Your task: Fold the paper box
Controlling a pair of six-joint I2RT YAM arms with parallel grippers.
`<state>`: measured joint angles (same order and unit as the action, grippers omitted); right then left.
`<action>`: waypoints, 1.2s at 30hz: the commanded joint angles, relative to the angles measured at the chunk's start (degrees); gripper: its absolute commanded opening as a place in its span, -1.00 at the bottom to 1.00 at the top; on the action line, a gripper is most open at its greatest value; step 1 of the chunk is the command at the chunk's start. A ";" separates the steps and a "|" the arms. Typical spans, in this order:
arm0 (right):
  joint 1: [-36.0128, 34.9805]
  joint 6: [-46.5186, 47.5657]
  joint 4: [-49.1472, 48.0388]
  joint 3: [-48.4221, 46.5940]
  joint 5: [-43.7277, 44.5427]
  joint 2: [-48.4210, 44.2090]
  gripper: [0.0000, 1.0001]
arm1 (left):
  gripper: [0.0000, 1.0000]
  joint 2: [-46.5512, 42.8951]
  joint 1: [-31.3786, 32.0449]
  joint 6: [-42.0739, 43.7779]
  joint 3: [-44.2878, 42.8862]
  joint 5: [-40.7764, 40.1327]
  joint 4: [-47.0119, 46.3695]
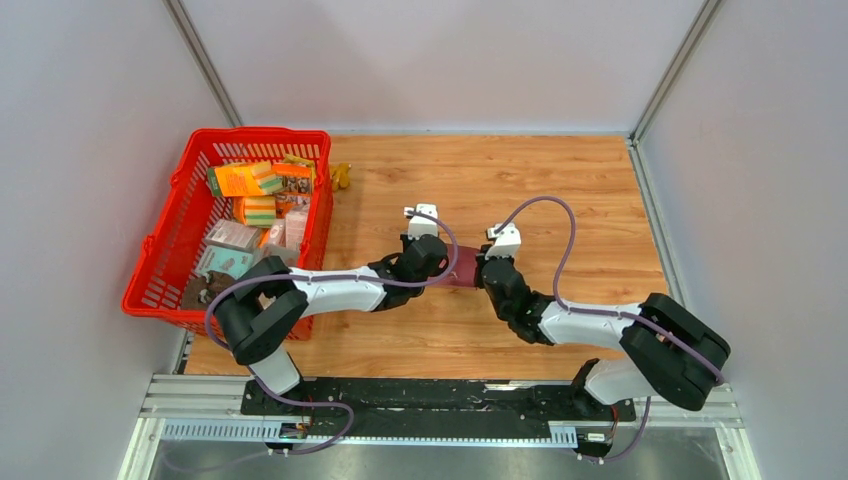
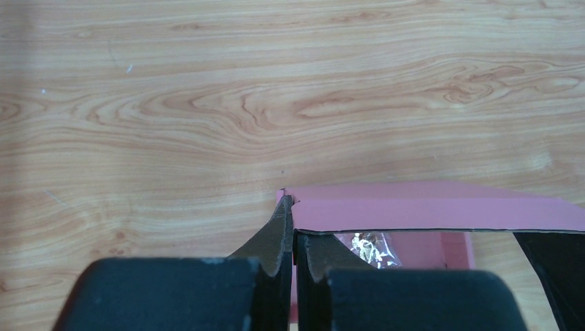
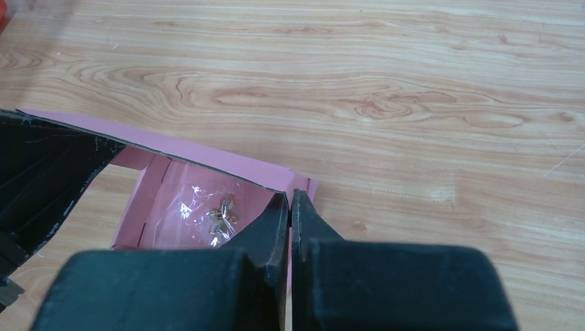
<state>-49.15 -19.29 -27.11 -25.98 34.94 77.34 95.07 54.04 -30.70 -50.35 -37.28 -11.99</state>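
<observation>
The pink paper box (image 1: 464, 272) stands open-topped on the wooden table between my two grippers. My left gripper (image 1: 447, 266) is shut on the box's left end wall. In the left wrist view a strip of pink card shows between the closed fingers (image 2: 279, 231), and the far wall of the paper box (image 2: 428, 207) runs off to the right. My right gripper (image 1: 486, 272) is shut on the opposite end wall, its fingers (image 3: 309, 221) pinching the corner of the paper box (image 3: 207, 155). A small clear packet (image 3: 215, 210) lies inside the box.
A red plastic basket (image 1: 165, 255) holding several printed packages stands at the left of the table. A small yellow object (image 1: 341, 176) lies just right of the basket's far corner. Grey walls close in the table at the back and on both sides.
</observation>
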 commanded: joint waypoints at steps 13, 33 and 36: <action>-5.96 -8.83 -8.57 1.28 13.23 2.99 -1.00 | -1.00 -0.32 1.59 -3.67 7.63 -3.42 -9.28; -11.32 -14.28 -9.89 6.64 19.03 3.96 -1.00 | -1.00 -1.55 3.53 -9.47 14.93 -5.17 -14.11; -12.02 -14.29 -9.71 6.82 19.03 4.22 -0.96 | -1.00 -1.20 4.05 -9.29 15.10 -6.05 -14.29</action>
<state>-60.31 -30.83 -35.46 -20.80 50.61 80.51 93.62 57.76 -37.21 -37.32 -42.48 -29.95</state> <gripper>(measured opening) 0.009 0.009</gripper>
